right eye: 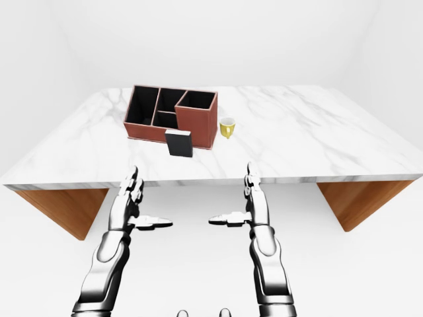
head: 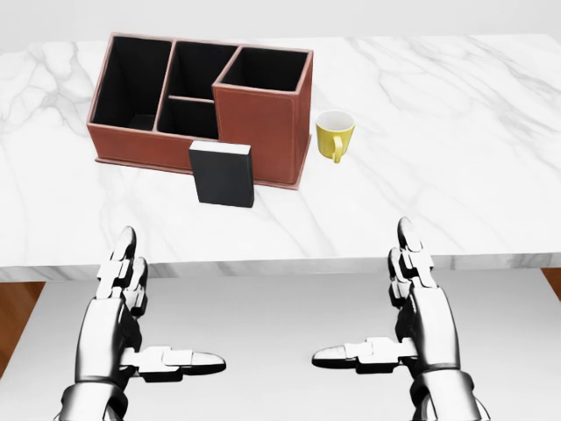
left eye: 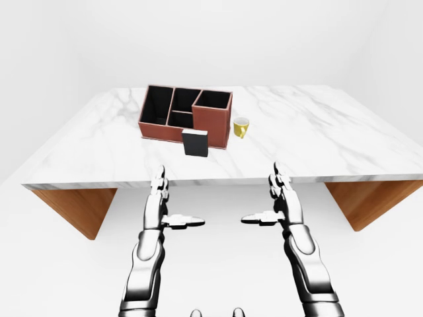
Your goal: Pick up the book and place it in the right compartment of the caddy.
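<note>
Both your hands hang mostly below the table (head: 491, 175) edge in the head view, only the fingertips overlapping the marble, neither touching anything. Left hand (head: 131, 324): fingers straight and pointing up the view, thumb stuck out sideways toward the middle, nothing held. Right hand (head: 408, 316): the mirror of it, spread and empty.

The book (head: 222, 174) stands upright on the table, broad black face toward you, white page edge on top, so its long axis looks vertical or nearly so and its width runs left-right in the view. It sits just beside the caddy (head: 131, 145), against the near wall below the tall right compartment (head: 263, 70); whether it touches that wall you cannot tell.

The relation that matters: the book lies up the view from both hands and left of the midline between them, so it is somewhat nearer your left hand. Judgement: reach up and slightly inward with the left, or bracket the two narrow sides with both.

The mug (head: 334, 134) stands just right of the caddy, apart from it. Judgement: a right-hand approach to the right compartment passes close by it.
</note>
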### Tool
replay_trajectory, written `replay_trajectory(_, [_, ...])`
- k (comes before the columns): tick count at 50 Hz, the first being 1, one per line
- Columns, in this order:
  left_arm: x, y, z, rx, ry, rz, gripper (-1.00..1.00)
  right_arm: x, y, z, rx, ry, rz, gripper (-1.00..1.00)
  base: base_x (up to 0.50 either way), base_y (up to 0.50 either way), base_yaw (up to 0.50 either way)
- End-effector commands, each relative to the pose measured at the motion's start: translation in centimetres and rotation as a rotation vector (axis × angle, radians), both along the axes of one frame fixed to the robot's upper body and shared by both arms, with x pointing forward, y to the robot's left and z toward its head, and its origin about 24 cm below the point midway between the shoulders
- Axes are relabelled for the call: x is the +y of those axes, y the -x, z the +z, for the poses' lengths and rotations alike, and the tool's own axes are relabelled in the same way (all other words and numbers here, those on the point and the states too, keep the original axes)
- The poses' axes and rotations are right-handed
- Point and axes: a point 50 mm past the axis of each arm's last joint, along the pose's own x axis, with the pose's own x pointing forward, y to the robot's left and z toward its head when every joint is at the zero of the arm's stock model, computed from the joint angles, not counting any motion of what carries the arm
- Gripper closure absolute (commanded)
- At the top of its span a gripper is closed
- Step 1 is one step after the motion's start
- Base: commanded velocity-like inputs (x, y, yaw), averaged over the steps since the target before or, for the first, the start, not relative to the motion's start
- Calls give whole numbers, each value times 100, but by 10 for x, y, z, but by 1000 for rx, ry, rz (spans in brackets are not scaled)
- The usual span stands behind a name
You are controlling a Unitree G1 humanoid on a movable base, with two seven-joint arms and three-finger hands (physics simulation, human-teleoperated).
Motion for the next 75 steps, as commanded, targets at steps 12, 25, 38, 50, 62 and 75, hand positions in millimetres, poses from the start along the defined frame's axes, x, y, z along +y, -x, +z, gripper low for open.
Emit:
replay_trajectory(12, [3,3,18,-32,-39,-11,-100,-13,1,18,-37,21,-1,-100,0,0,0])
replay_trajectory(25, [1,-12,72,-251,-54,-28,-100,-12,-10,69,-244,54,5,-100,0,0,0])
replay_trajectory(38, [3,-8,103,-386,-47,-27,-100,-6,-5,117,-453,54,32,-100,0,0,0])
replay_trajectory(50, [0,3,119,-467,-62,-33,-100,-6,2,124,-488,32,36,-100,3,0,0])
replay_trajectory(62, [-2,0,110,-425,-70,-41,-100,-7,2,123,-487,22,35,-100,37,0,0])
replay_trajectory(75, [-1,-1,114,-441,-71,-39,-100,-6,2,126,-498,14,37,-100,40,0,0])
